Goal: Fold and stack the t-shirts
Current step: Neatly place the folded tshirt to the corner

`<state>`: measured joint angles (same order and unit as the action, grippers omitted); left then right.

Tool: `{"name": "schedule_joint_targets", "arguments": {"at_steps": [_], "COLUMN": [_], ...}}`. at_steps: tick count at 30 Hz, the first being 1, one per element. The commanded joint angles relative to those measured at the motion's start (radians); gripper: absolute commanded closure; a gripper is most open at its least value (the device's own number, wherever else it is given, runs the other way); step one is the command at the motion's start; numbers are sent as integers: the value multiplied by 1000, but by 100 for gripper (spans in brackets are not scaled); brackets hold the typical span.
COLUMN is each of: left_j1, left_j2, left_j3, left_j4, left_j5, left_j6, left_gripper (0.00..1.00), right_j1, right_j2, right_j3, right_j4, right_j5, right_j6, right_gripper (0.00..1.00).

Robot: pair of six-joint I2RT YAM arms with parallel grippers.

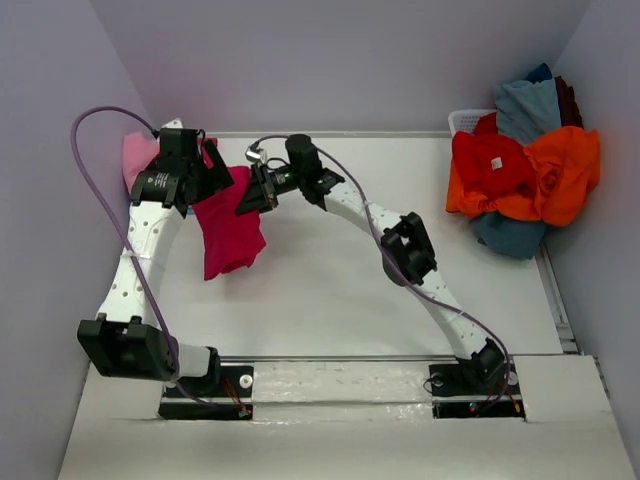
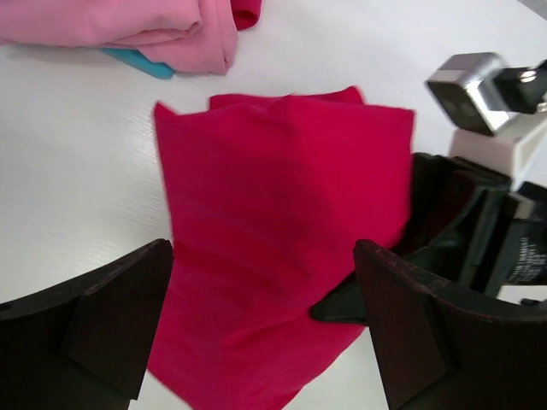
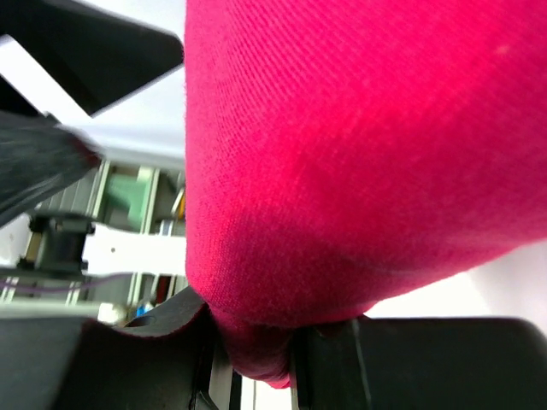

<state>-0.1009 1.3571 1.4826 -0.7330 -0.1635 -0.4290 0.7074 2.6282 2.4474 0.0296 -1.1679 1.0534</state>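
Roughly a third done, I'd say. Folded light pink cotton tee (image 2: 128, 30) stacked far-left. Crimson-magenta cotton tee (image 1: 228, 235) lies part-folded on the surface (image 1: 340, 300) beside it, edge pinched in right fingers (image 3: 376, 359); left fingers (image 2: 111, 316) wide open, empty. Orange, red and grey-blue tee heap (image 1: 520, 175) far right, unfolded.

Plain crimson-magenta t-shirt (image 1: 230, 232), light pink t-shirt (image 2: 128, 26)

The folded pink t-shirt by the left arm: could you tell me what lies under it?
A turquoise fabric edge peeks out beneath the pink t-shirt; the rest is covered.
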Motion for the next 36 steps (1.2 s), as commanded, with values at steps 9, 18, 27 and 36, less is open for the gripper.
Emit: {"name": "schedule_joint_targets", "arguments": {"at_steps": [9, 18, 27, 36], "left_j1": [6, 6, 6, 6], "left_j2": [-84, -87, -101, -99], "left_j3": [-68, -93, -180, -229], "left_j4": [-28, -19, -9, -17], "left_j5": [4, 53, 148, 216], "left_j6": [-36, -40, -45, -45], "left_gripper": [1, 1, 1, 1], "right_j1": [187, 189, 107, 50], "right_j2": [187, 292, 270, 228], "right_j3": [-10, 66, 35, 61], "right_j4": [233, 198, 89, 26], "right_j5": [-180, -105, 25, 146], "right_j6": [160, 171, 83, 43], "right_gripper": [93, 93, 93, 93]}}
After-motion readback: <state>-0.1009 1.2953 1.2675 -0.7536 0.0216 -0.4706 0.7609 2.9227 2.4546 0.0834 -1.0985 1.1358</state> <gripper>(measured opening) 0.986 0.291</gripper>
